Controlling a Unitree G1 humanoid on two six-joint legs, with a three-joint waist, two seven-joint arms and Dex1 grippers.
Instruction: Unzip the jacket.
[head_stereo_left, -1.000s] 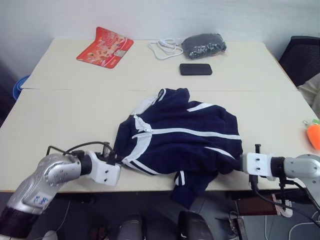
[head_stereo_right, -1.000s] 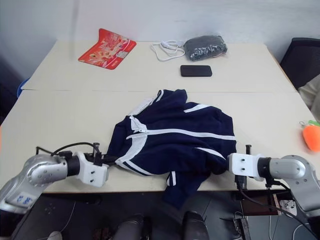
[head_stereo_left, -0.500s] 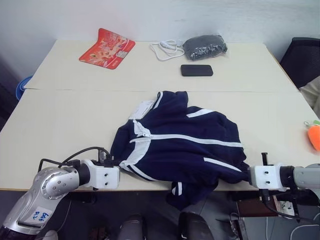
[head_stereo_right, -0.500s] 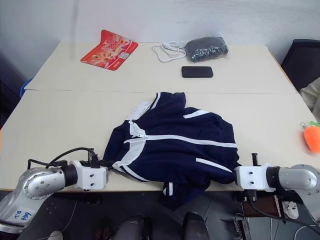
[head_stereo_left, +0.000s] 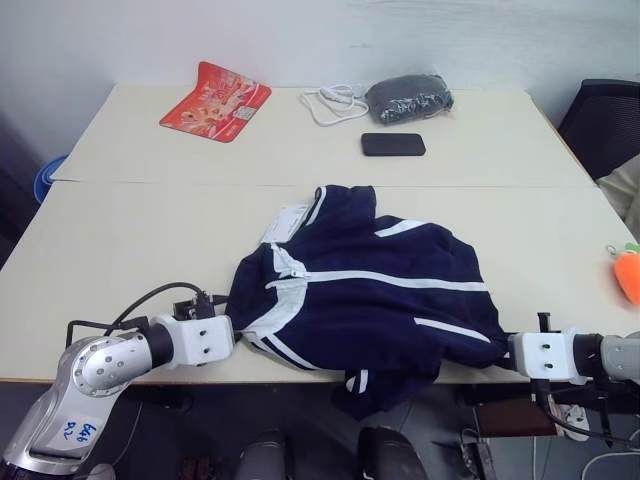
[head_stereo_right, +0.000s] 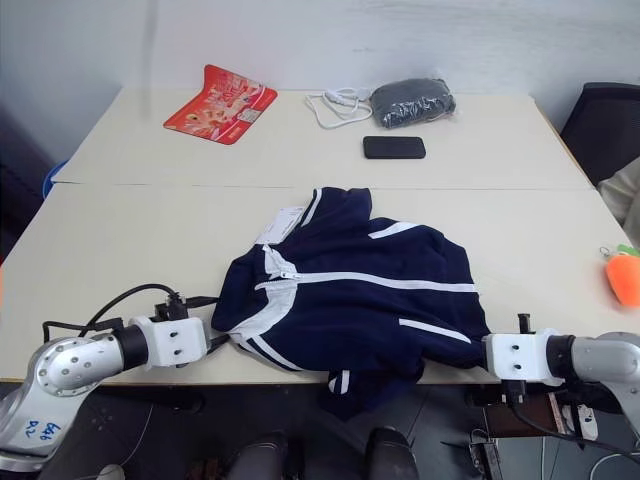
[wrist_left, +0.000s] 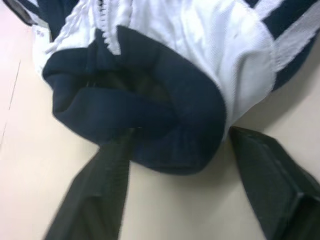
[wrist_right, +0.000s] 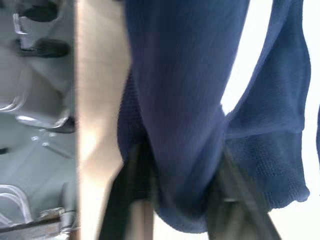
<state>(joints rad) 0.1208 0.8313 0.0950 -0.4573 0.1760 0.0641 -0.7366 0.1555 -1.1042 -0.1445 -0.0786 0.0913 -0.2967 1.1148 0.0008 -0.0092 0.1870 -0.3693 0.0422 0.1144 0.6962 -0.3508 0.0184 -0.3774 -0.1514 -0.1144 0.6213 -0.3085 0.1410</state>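
Note:
The navy-blue jacket (head_stereo_left: 370, 290) with white stripes lies crumpled on the near table, and one part hangs over the front edge. Its white zipper line (head_stereo_left: 285, 265) runs down from the collar on the left side and looks closed. My left gripper (head_stereo_left: 228, 320) is at the jacket's left edge. In the left wrist view its fingers (wrist_left: 107, 175) stand wide open around a rolled navy and white fold (wrist_left: 165, 125). My right gripper (head_stereo_left: 505, 352) is at the jacket's right edge, and its fingers (wrist_right: 132, 175) stand apart on either side of a hanging navy fold (wrist_right: 185, 125).
On the far table lie a red packet (head_stereo_left: 215, 100), a white cable (head_stereo_left: 330, 100), a dark grey speckled bundle (head_stereo_left: 408, 98) and a black phone (head_stereo_left: 393, 144). An orange toy (head_stereo_left: 628, 272) sits at the right edge. A dark chair (head_stereo_left: 605, 120) stands at the far right.
Both grippers have gone from shut on the jacket's edges to fingers apart. The left wrist has rolled. The right hand has drawn slightly to the right.

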